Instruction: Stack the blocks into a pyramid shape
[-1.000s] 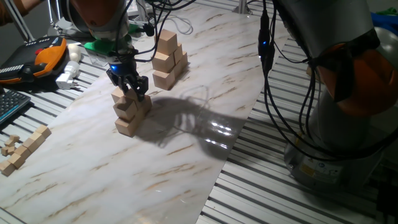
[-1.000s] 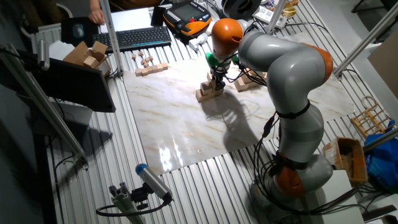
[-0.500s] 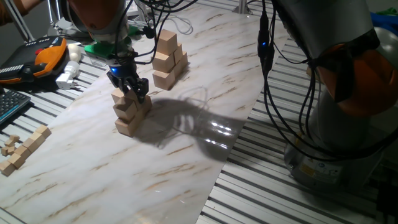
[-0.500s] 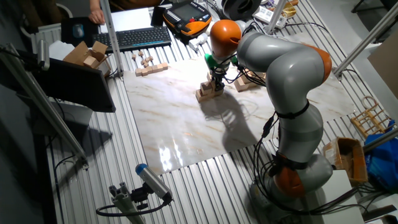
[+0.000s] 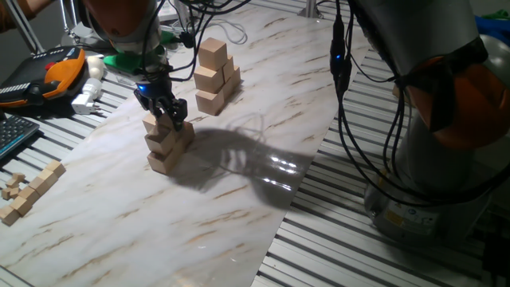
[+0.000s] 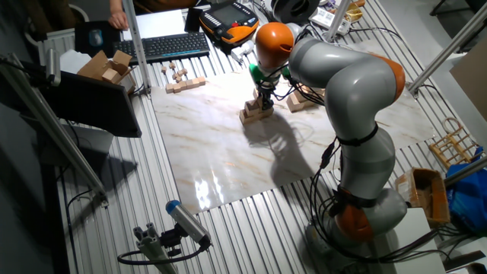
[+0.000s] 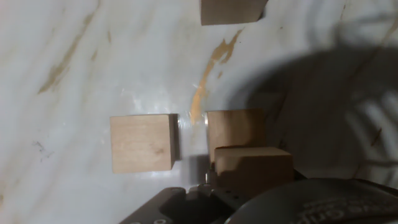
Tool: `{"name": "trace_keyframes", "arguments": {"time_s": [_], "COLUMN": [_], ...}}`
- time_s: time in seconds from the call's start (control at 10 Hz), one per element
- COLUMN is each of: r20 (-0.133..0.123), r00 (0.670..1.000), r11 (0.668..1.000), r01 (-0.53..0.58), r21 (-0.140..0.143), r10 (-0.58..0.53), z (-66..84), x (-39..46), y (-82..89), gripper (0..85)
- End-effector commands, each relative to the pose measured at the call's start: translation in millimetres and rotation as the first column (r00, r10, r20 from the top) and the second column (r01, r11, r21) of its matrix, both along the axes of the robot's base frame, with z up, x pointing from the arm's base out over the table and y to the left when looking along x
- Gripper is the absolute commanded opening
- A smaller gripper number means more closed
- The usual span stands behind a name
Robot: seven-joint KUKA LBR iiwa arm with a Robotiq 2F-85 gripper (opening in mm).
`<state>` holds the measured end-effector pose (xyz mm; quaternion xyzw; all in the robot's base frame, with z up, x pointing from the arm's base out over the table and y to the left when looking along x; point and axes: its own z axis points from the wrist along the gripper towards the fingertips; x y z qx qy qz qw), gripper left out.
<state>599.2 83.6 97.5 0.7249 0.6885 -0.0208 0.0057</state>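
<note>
A small pile of tan wooden blocks [image 5: 164, 142] stands on the marble board, its top block [image 5: 154, 123] two levels up. My gripper [image 5: 166, 113] is over that top block, with its fingers closed on it. In the other fixed view the gripper [image 6: 264, 93] is over the same pile [image 6: 256, 112]. The hand view looks down on one block on the board [image 7: 143, 143], a second beside it [image 7: 235, 129] and a higher one [image 7: 252, 169] close under the hand. A second, taller pile of blocks [image 5: 216, 74] stands further back.
Small wooden cubes [image 5: 30, 193] lie at the board's left edge. A keyboard [image 5: 11, 132], an orange pendant [image 5: 61, 67] and a white plug [image 5: 88, 89] lie off the board to the left. A cardboard box [image 6: 108, 67] holds more blocks. Cables [image 5: 343, 64] hang from the arm.
My gripper has shifted a little sideways and is still at the top block of the near pile. The block stays on the pile. Nothing else has moved.
</note>
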Motion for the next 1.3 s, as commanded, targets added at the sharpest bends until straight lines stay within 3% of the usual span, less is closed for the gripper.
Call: {"name": "trace_keyframes", "arguments": {"time_s": [0.0, 0.4, 0.6, 1.0, 1.2], "r20": [0.000, -0.002, -0.013, -0.020, -0.021], "r00": [1.000, 1.000, 1.000, 0.999, 0.993], "r11": [1.000, 1.000, 1.000, 0.999, 0.993], "r01": [0.001, -0.010, -0.020, -0.045, -0.118], "r21": [-0.001, -0.006, 0.018, 0.002, 0.023], "r10": [-0.001, 0.010, 0.021, 0.045, 0.118], "z": [-0.1, 2.0, 10.8, 27.7, 37.5], "x": [-0.1, 0.4, 3.2, 7.9, 9.9], "y": [0.0, -1.1, -3.1, 6.3, 3.8], "gripper": [68.0, 68.0, 68.0, 68.0, 68.0]}}
